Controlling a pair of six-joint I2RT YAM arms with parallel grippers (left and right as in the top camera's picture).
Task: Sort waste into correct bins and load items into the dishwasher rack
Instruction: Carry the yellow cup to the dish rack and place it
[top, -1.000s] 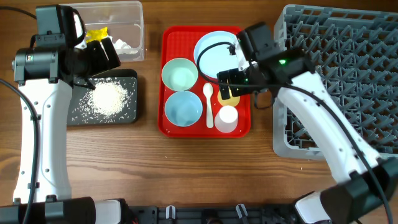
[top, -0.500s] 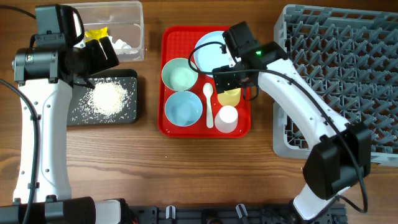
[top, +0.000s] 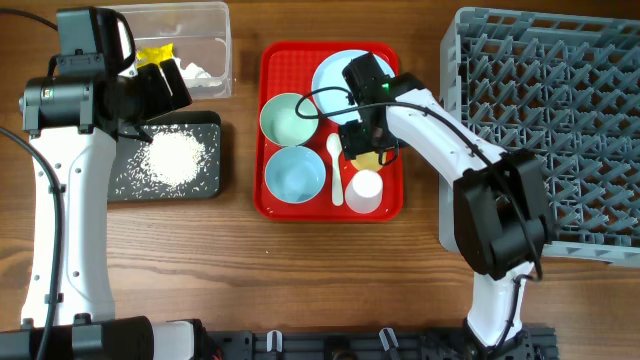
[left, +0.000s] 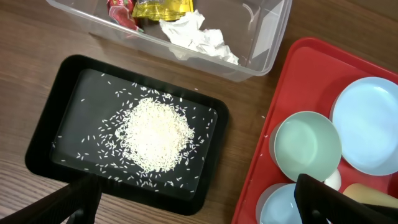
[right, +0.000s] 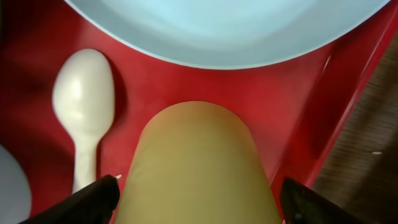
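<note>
My right gripper (top: 365, 140) is open and low over the red serving tray, its fingers straddling the yellow cup (right: 196, 162), which stands upside down. The light blue plate (top: 335, 75), white spoon (top: 336, 165), white cup (top: 366, 190), pale green bowl (top: 289, 120) and light blue bowl (top: 295, 172) sit around it. My left gripper (left: 199, 205) is open and empty above the black tray (top: 120, 185), which holds the rice heap (top: 175, 158). The clear tub (top: 215, 25) holds a yellow wrapper (top: 155, 55), a red wrapper (left: 121, 9) and white tissue (left: 196, 37).
The grey dishwasher rack (top: 560, 120) fills the right side, close to the red serving tray (top: 275, 60). Bare wooden table lies along the front edge. The black tray and clear tub stand one behind the other at the left.
My right gripper has come down over the yellow cup. The left arm has not moved.
</note>
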